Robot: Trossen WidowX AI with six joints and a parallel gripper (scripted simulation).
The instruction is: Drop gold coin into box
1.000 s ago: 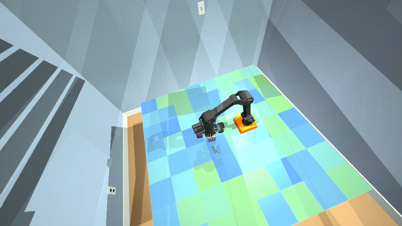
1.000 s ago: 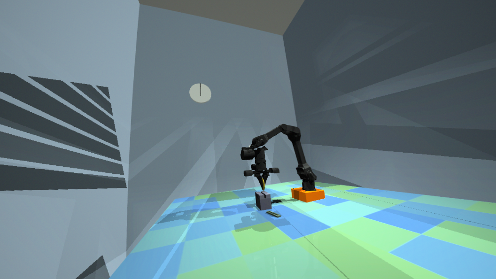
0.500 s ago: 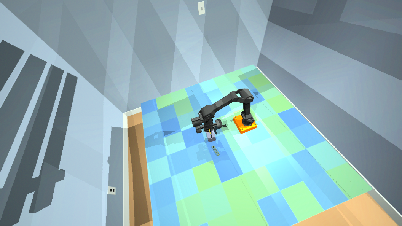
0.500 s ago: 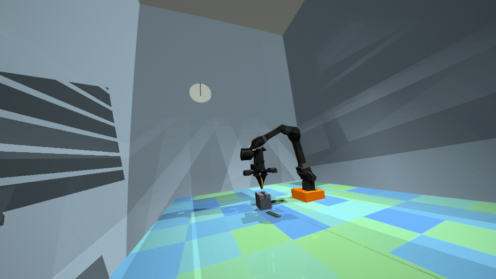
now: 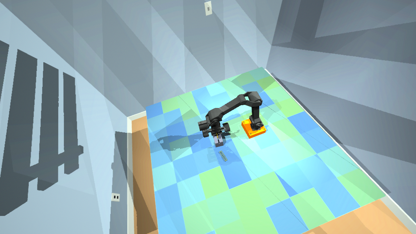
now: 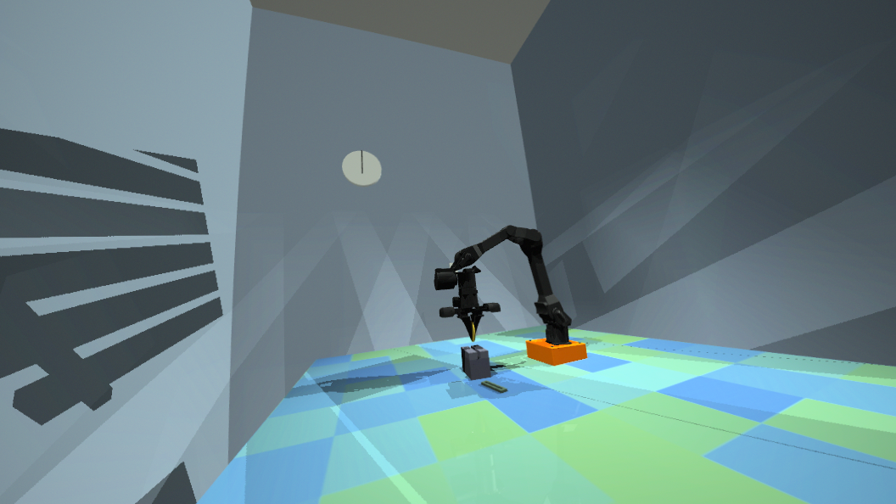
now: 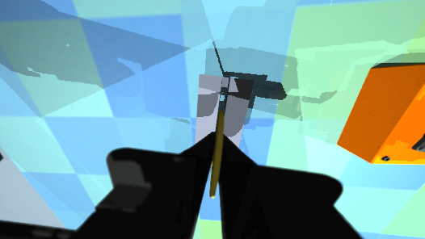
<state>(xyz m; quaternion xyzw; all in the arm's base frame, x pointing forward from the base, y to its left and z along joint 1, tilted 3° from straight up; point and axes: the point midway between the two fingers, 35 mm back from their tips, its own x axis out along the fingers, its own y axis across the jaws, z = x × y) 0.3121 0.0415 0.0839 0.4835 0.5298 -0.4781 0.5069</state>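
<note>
My gripper [image 5: 217,137] [image 6: 473,336] [image 7: 216,136] points down and is shut on the gold coin [image 5: 216,135] [image 6: 473,331] [image 7: 217,161], which stands on edge between the fingertips. The grey box [image 5: 219,143] [image 6: 476,365] [image 7: 207,84] is right below, with a small gap between coin and lid in the exterior view. In the wrist view the coin is nearly in line with the dark slot [image 7: 222,97], with a slight slant; fingers and coin hide the slot's near part. The dark-green holder [image 5: 223,156] [image 6: 494,386] lies empty beside the box.
The arm's orange base [image 5: 249,132] [image 6: 556,353] [image 7: 368,109] stands to the right of the box. The holder lies on the near side of the box in the top and exterior views. Shadows of the arm fall across the tiled floor and the box lid.
</note>
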